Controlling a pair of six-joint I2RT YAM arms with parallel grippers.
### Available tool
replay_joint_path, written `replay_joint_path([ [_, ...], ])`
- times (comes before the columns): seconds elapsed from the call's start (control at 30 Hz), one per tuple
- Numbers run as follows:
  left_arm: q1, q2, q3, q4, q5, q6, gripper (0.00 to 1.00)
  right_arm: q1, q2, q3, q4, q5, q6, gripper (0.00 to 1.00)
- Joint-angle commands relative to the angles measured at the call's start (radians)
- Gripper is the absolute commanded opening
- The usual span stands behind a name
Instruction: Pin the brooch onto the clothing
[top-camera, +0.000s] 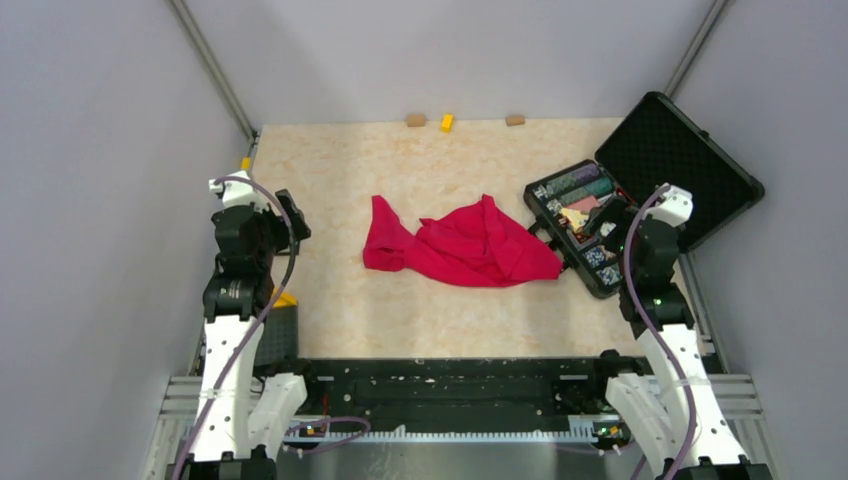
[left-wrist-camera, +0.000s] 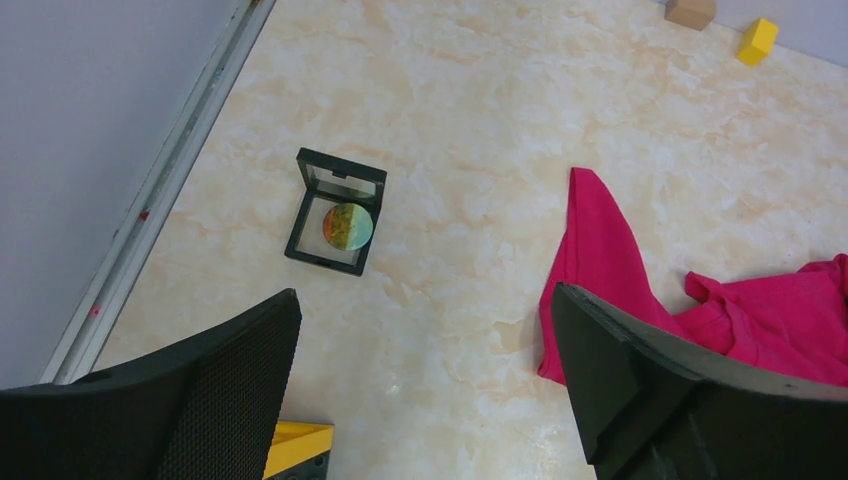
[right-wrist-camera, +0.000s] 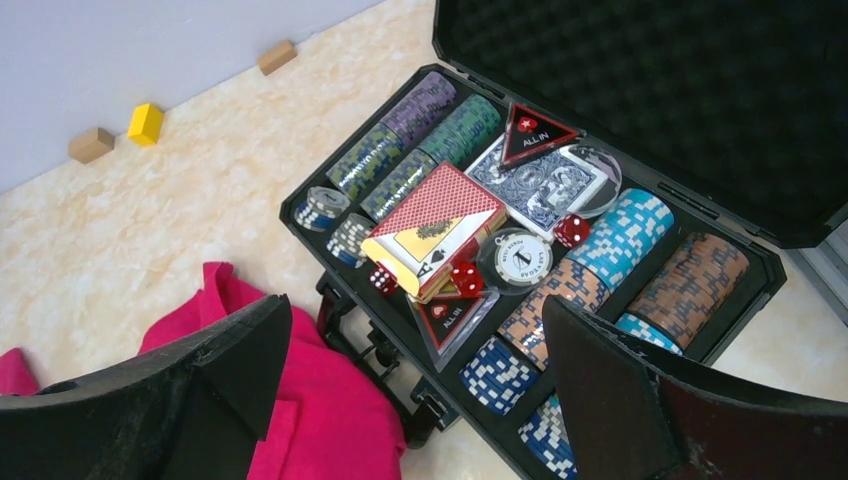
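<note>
The brooch (left-wrist-camera: 347, 226) is a small round greenish-tan badge with a red band. It lies in a small open black square box (left-wrist-camera: 335, 211) on the table, left of the shirt. In the top view my left arm hides it. The red T-shirt (top-camera: 465, 245) lies crumpled mid-table; it also shows in the left wrist view (left-wrist-camera: 700, 300) and the right wrist view (right-wrist-camera: 300, 400). My left gripper (left-wrist-camera: 425, 330) is open and empty, above bare table between the box and the shirt's left edge. My right gripper (right-wrist-camera: 415, 340) is open and empty, above the shirt's right edge and the case.
An open black case (top-camera: 600, 225) of poker chips, cards and dice (right-wrist-camera: 560, 230) touches the shirt's right edge. Three small blocks, one of them yellow (top-camera: 447, 122), sit by the back wall. A yellow-and-black block (left-wrist-camera: 295, 445) lies near my left arm's base.
</note>
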Motion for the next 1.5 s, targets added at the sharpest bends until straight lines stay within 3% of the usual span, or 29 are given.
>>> replay_joint_path([
  [0.0, 0.006, 0.012, 0.011, 0.007, 0.044, 0.009, 0.99, -0.004, -0.003, 0.041, -0.007, -0.008, 0.006, 0.99],
  [0.17, 0.006, 0.016, 0.022, -0.034, 0.054, -0.024, 0.99, -0.004, -0.009, 0.024, -0.008, -0.056, 0.016, 0.98],
  [0.33, -0.015, -0.080, -0.102, 0.110, 0.350, -0.169, 0.97, -0.004, 0.025, 0.034, -0.023, -0.174, -0.007, 0.93],
  [0.53, -0.200, -0.003, -0.237, 0.209, 0.372, -0.290, 0.96, -0.001, 0.152, 0.023, -0.016, -0.401, 0.020, 0.90],
  [0.63, -0.271, 0.053, -0.298, 0.279, 0.403, -0.339, 0.94, 0.032, 0.237, 0.026, -0.025, -0.423, 0.011, 0.90],
  [0.93, -0.421, 0.201, -0.314, 0.382, 0.343, -0.352, 0.93, 0.303, 0.435, 0.033, 0.022, -0.282, 0.041, 0.80],
  [1.0, -0.428, 0.243, -0.302, 0.410, 0.359, -0.313, 0.92, 0.329, 0.473, 0.036, 0.054, -0.301, 0.053, 0.74],
  [1.2, -0.428, 0.303, -0.272, 0.297, 0.153, -0.271, 0.87, 0.375, 0.534, 0.047, 0.075, -0.265, 0.059, 0.68],
  [1.47, -0.418, 0.345, -0.263, 0.288, 0.077, -0.244, 0.87, 0.376, 0.577, 0.041, 0.112, -0.222, 0.048, 0.57],
])
